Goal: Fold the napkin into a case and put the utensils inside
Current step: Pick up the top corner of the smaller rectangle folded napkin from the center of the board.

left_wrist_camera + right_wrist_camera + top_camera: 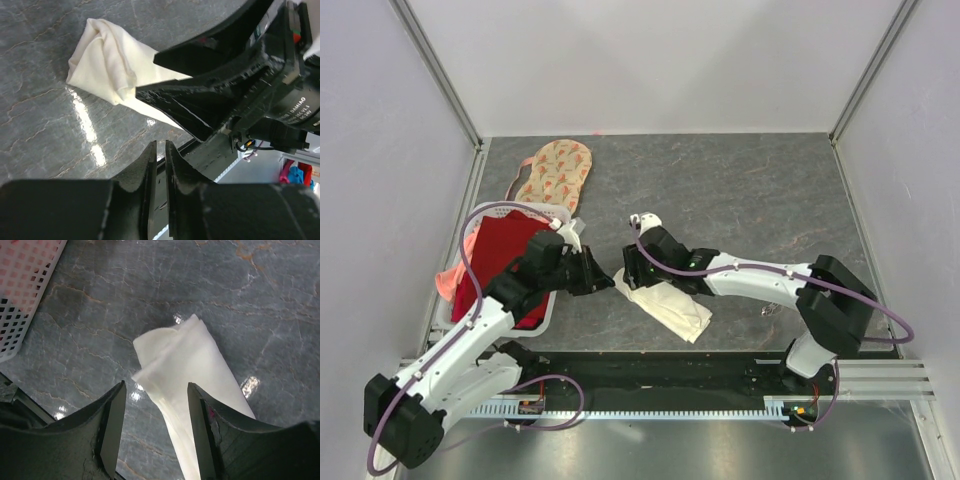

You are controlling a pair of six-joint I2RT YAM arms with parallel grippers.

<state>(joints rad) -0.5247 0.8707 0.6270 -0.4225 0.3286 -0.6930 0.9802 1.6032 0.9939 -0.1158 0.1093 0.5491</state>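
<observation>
The cream-white napkin [665,305] lies folded into a narrow layered strip on the dark stone table [740,190], running from the middle toward the near right. In the right wrist view my right gripper [156,385] stands open just over the napkin [185,360], its fingers to either side of the strip's upper end. My left gripper [160,147] hangs just left of the napkin [107,60], jaws almost together with only a thin slit and nothing in it. From above, both grippers [603,278] [632,272] nearly meet. A small metal glint [772,310], possibly the utensils, lies beside the right arm.
A white lattice basket [556,300] at the left holds a red cloth [505,265]; a peach floral cloth [555,172] lies on the table beyond its far end. A black rail [660,375] runs along the near edge. Enclosure walls stand on three sides.
</observation>
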